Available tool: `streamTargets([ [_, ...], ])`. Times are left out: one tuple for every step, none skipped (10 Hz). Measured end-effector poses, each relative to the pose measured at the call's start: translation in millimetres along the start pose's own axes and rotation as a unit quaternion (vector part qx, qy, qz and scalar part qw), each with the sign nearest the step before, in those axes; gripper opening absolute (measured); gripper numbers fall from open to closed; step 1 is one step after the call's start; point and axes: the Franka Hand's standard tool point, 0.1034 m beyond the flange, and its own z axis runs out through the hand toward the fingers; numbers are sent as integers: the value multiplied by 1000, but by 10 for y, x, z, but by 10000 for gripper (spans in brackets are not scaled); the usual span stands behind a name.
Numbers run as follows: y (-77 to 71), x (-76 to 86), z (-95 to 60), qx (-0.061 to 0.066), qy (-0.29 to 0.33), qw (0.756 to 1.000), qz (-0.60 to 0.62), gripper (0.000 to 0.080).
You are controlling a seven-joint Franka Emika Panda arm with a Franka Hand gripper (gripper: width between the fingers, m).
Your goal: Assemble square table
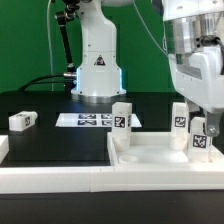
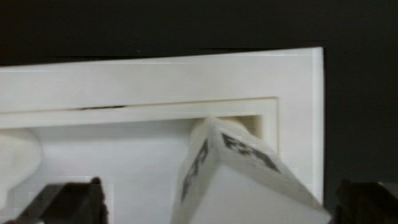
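Standing wide open, the gripper (image 2: 217,203) straddles an upright leg (image 2: 240,165) without gripping it. The square tabletop (image 1: 150,158) lies at the exterior view's right with three legs standing in it. A fourth leg (image 1: 22,121) lies well apart on the black table (image 1: 60,150).

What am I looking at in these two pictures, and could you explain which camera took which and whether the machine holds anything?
This is one robot arm building a small white square table. One picture comes from a camera standing off the arm. The other comes from a camera on its wrist, looking past the fingers. On the black surface lies the tabletop, with three legs upright on it. A fourth leg lies loose at the exterior view's left. The flat tagged sheet is the marker board, not furniture. The gripper is open, its fingers apart on either side of one upright leg, so nothing is held.
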Motion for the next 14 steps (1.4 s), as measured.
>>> streamTargets([
  [0,2,0,0,0,999,-46,649],
  [8,0,-1,-5,1,996,-92,649],
  [9,-4,-21,-21,7,987,-158,649],
  [-31,0,-45,-19,8,976,-218,649],
  [-39,6,-51,-20,10,962,-271,649],
  [-50,17,-53,-21,12,945,-325,649],
  [-63,32,-51,-22,13,929,-369,649],
  [-62,44,-48,-26,17,911,-412,649],
  [-57,32,-47,-34,25,889,-456,649],
  [-52,30,-45,-40,28,870,-490,649],
  [-61,44,-50,-47,29,849,-526,640],
  [-63,48,-50,-47,29,848,-528,464],
  [-61,48,-47,-47,29,848,-527,464],
  [-61,48,-47,-47,29,848,-527,284],
])
